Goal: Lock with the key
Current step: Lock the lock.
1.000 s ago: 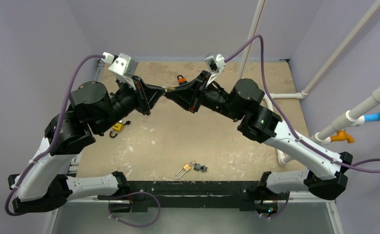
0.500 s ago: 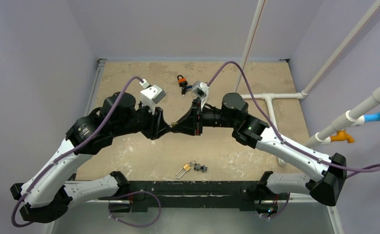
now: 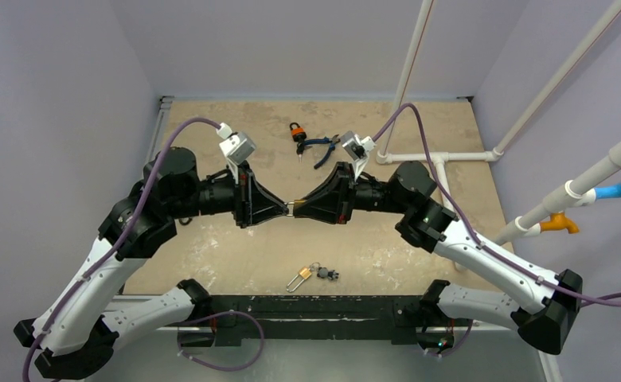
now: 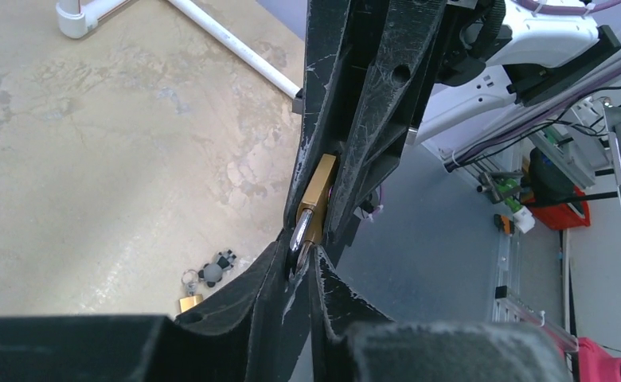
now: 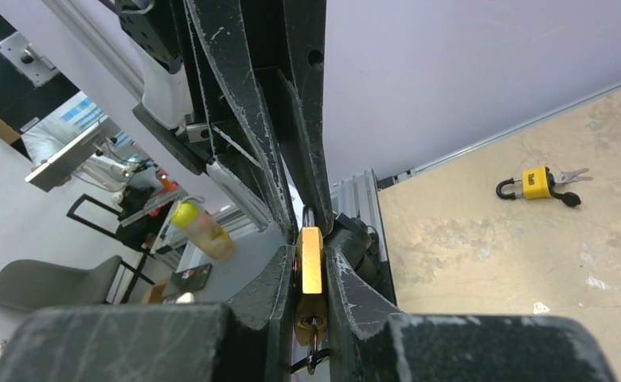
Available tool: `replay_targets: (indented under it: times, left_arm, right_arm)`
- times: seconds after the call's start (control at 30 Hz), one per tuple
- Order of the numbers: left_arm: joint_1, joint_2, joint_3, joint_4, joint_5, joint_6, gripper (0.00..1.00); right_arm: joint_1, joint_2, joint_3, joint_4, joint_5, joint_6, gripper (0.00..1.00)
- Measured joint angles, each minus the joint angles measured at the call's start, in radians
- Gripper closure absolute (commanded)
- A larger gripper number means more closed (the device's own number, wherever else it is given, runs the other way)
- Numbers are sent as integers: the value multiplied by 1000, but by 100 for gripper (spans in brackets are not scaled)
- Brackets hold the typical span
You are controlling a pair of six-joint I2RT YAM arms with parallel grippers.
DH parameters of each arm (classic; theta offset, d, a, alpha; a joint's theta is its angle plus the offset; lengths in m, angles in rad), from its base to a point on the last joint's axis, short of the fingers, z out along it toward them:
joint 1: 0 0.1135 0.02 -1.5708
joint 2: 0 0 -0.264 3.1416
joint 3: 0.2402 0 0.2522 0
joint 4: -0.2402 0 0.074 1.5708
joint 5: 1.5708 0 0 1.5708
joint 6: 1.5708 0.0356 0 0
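Observation:
A brass padlock [image 5: 309, 267] is clamped between the fingers of my right gripper [image 5: 309, 263]. A key [image 5: 312, 333] with a ring sits in its keyhole, facing the right wrist camera. My left gripper [image 4: 303, 267] is shut on the padlock's silver shackle [image 4: 301, 231]; the brass body [image 4: 318, 189] shows just beyond its tips. In the top view the left gripper [image 3: 285, 209] and the right gripper [image 3: 300, 208] meet tip to tip above the middle of the table, with the padlock almost hidden between them.
A second brass padlock [image 3: 298, 278] with keys and a small charm [image 3: 326, 274] lies near the front edge. An orange-and-black padlock [image 3: 295, 130] and blue-handled pliers [image 3: 321, 148] lie at the back. A yellow padlock [image 5: 537, 184] lies on the table. White pipes [image 3: 443, 159] run along the right.
Both arms, still joined at the padlock, have swung from the back of the table towards the middle and nearer the front. The grips have not changed.

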Motion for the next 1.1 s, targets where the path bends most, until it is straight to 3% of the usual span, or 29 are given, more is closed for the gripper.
replay_targets:
  times: [0.17, 0.3, 0.33, 0.47, 0.57, 0.9, 1.1]
  left_arm:
    - [13, 3, -8, 19, 22, -23, 99]
    - [15, 3, -13, 31, 26, -36, 100]
    - [15, 3, -14, 33, 24, -40, 100]
    - [15, 6, -14, 35, -5, -50, 100]
    - [17, 8, -14, 31, -30, -51, 100]
    - [85, 3, 39, -42, -26, -39, 100]
    - [95, 14, 63, -58, 8, -39, 100]
  right_arm:
    - [-13, -3, -11, 31, -21, 39, 100]
    - [-20, -3, -12, 40, -34, 60, 100]
    - [-21, -2, -12, 40, -35, 62, 94]
    - [-25, -1, -12, 37, -17, 57, 46]
    - [-33, -1, -15, 3, 47, 23, 30]
    - [-140, -36, -127, 19, 55, 1, 33]
    - [-143, -40, -150, 108, -18, 26, 41]
